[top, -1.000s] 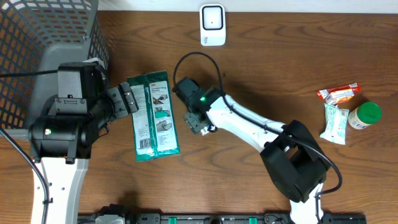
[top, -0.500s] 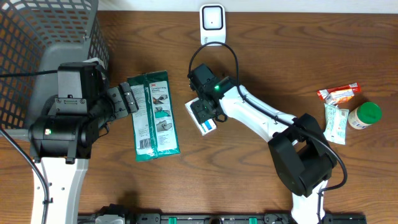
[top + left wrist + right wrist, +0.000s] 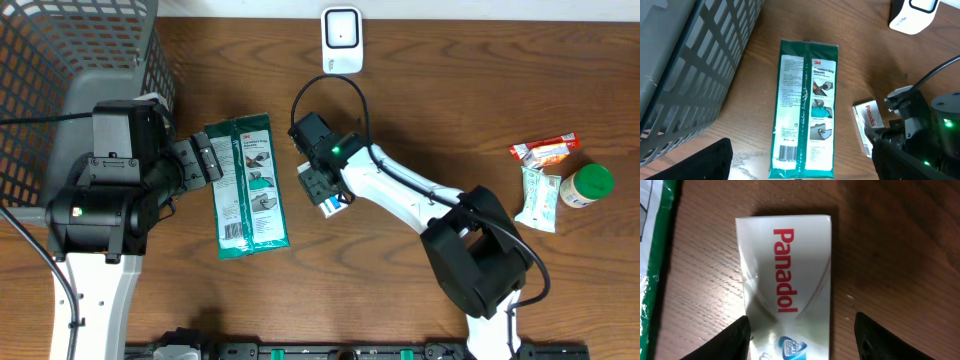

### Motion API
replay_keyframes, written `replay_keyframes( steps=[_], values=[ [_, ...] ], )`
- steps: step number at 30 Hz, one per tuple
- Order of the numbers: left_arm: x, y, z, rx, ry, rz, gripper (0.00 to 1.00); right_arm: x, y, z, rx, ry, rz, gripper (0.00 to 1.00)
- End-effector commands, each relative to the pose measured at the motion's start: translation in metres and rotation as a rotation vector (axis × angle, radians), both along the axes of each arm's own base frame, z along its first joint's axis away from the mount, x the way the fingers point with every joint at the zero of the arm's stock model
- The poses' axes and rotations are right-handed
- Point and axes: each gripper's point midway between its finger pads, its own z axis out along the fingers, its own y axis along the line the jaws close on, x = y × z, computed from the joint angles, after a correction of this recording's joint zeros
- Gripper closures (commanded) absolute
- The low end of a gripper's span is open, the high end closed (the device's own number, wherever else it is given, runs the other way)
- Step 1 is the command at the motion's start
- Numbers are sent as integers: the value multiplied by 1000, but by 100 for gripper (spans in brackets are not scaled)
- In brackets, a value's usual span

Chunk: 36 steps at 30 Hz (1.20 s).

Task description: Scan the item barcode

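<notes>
A white Panadol box (image 3: 785, 280) lies flat on the wooden table, right of a green 3M glove pack (image 3: 248, 185). My right gripper (image 3: 805, 342) hangs low over the box's near end and is open. Its left finger (image 3: 732, 340) is at the box's edge, and its right finger (image 3: 890, 340) stands clear with bare wood between. In the overhead view this gripper (image 3: 320, 185) covers most of the box (image 3: 335, 205). My left gripper (image 3: 800, 170) is open wide above the green pack (image 3: 806, 110), whose barcode faces up. The white scanner (image 3: 341, 38) stands at the table's back edge.
A grey mesh basket (image 3: 60, 60) fills the back left corner beside the left arm. At the far right lie a red-orange snack bar (image 3: 545, 150), a white-green packet (image 3: 540, 198) and a green-lidded bottle (image 3: 587, 185).
The right arm swung toward the scanner and came partly back over the Panadol box, and its jaws narrowed. The left arm and green pack have not moved.
</notes>
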Motion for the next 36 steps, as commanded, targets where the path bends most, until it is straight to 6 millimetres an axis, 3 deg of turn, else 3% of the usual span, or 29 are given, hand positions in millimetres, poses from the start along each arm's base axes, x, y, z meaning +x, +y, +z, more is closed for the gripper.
replay_keyframes(
  steps=[1,11,14,20,23,25,28,36],
  values=[
    [1,2,3,19,-8,-9,10,-1,4,-5,-18,-6,-3,37],
    [1,2,3,19,-8,-9,10,-20,20,-19,-44,15,54,40],
    [1,2,3,19,-8,-9,10,-18,24,-12,-35,-6,57,40],
    [1,2,3,19,-8,-9,10,-2,19,24,2,-78,14,42],
    [1,2,3,19,-8,-9,10,5,13,30,42,-72,-71,32],
    [1,2,3,19,-8,-9,10,5,20,25,129,-2,-57,25],
    [1,2,3,19,-8,-9,10,0,34,18,228,76,-1,25],
    [1,2,3,19,-8,-9,10,2,34,-5,204,94,48,38]
  ],
)
